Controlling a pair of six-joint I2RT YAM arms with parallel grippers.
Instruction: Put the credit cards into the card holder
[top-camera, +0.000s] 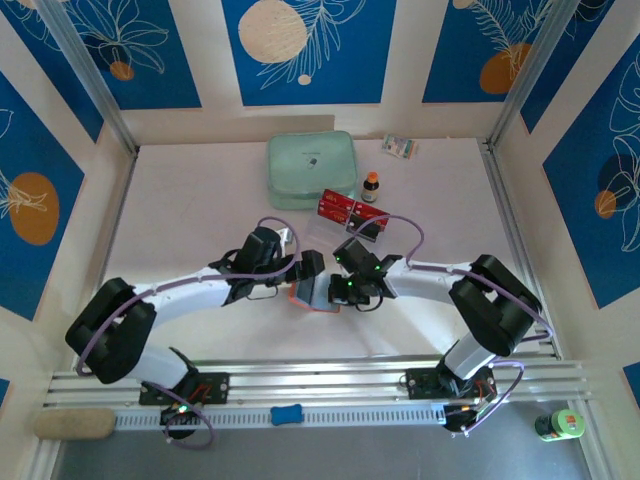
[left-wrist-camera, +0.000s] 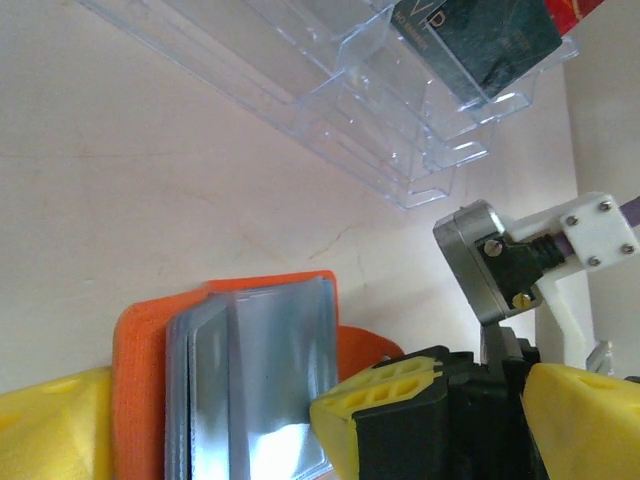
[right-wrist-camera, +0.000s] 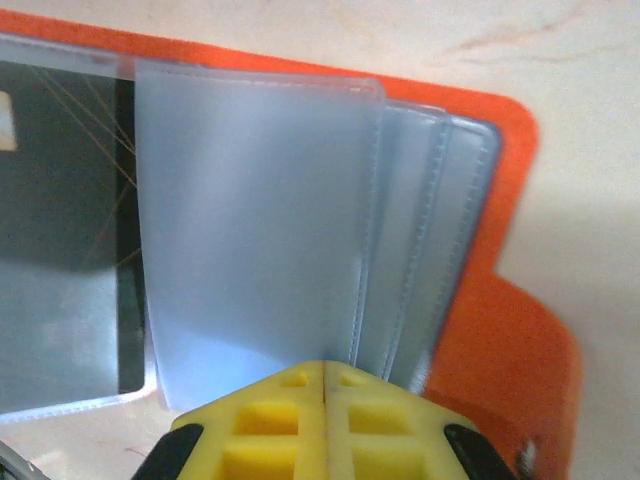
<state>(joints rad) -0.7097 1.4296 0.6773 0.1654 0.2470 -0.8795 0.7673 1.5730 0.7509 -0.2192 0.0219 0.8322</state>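
Toward the middle of the table's (left-wrist-camera: 150, 200) near edge, the card holder (right-wrist-camera: 500, 330) lies open, its clear pockets (right-wrist-camera: 260, 220) fanned out and one dark card (right-wrist-camera: 60, 180) already behind plastic. Our right gripper (right-wrist-camera: 325, 410) has its tips pressed together at the lower edge of the top pocket. It looks pinched, but we cannot tell for sure. Our left gripper (top-camera: 306, 275) is spread wide on either side of the holder and holds nothing.

If the right tips have only a sliver of that slick plastic, we judge it could slip free and fall flat, closing the pocket mouth. A hard pull could drag the light holder across the table, since nothing pins it.

Just beyond, toward the table's centre, the clear rack (left-wrist-camera: 400, 130) holds a black card (left-wrist-camera: 480, 40) and red cards (top-camera: 340, 207). With the arms this crowded, a reach for them could knock the rack.
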